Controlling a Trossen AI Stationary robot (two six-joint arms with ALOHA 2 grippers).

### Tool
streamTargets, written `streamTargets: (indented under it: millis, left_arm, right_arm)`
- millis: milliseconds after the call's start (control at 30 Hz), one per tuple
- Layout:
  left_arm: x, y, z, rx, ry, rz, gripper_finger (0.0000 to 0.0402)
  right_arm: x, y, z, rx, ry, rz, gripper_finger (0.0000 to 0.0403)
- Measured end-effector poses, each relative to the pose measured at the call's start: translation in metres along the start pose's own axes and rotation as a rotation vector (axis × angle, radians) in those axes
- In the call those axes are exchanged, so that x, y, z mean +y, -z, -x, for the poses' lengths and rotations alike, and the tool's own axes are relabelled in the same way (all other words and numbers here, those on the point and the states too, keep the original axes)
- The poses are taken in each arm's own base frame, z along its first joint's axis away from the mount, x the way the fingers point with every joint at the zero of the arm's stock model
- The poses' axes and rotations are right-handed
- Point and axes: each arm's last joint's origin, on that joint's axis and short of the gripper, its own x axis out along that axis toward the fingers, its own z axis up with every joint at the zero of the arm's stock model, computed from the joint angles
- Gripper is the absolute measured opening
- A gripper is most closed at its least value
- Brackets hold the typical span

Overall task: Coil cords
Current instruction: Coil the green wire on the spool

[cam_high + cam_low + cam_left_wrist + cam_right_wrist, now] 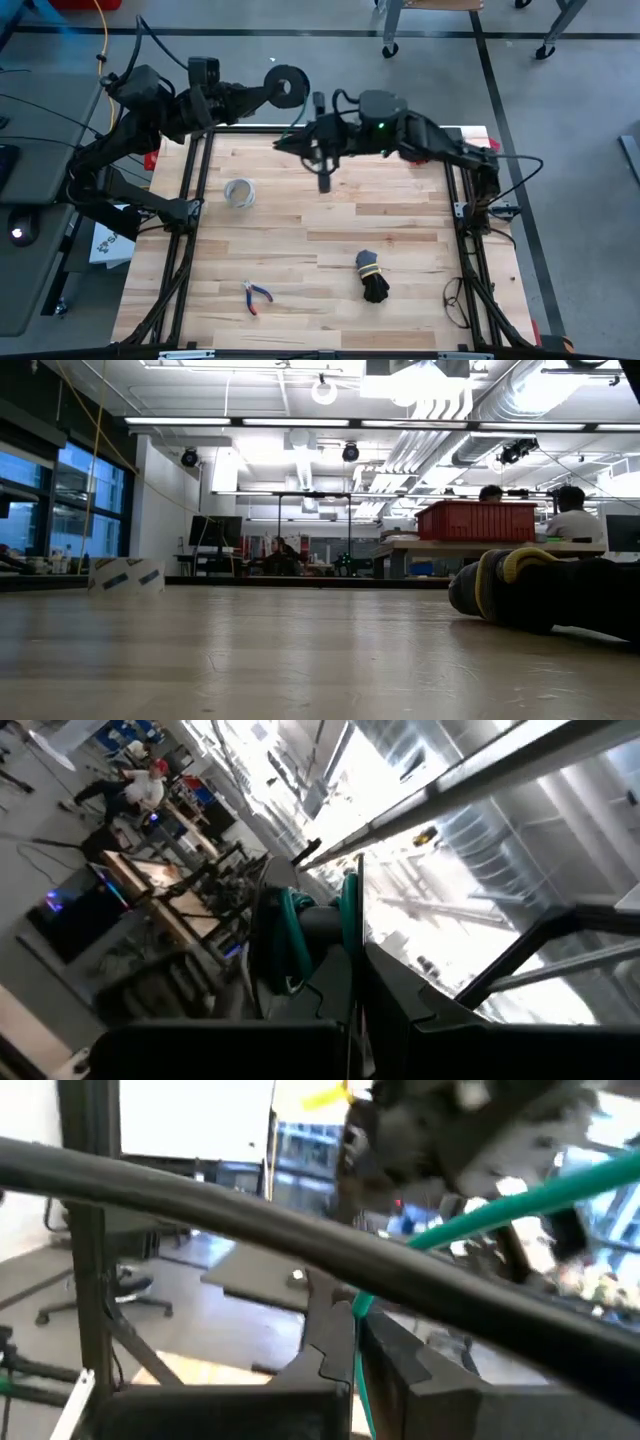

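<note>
Two grippers are seen raised at the table's far edge: the left gripper (pixel 262 92) is clamped on the coil (pixel 289 84), the right gripper (pixel 356 1342) pinched on its green tail (pixel 500 1208).

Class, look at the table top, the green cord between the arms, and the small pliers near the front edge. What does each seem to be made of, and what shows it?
Table top: pale wood, slightly glossy, apparently butcher-block; plank seams and grain show.
Green cord: smooth sheath, probably plastic or rubber; even colour, slight sheen.
Pliers: likely metal with red and blue handle grips, perhaps plastic; too small to confirm.
</note>
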Motion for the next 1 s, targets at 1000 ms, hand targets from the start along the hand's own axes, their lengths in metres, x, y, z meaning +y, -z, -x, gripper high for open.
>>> streamTargets:
  millis: [1000]
  left_arm:
    - [-0.005,0.027,-0.012,0.176,0.055,0.316,0.0007]
  right_arm:
    - [-0.022,-0.003,-0.011,-0.171,0.145,0.067,0.0000]
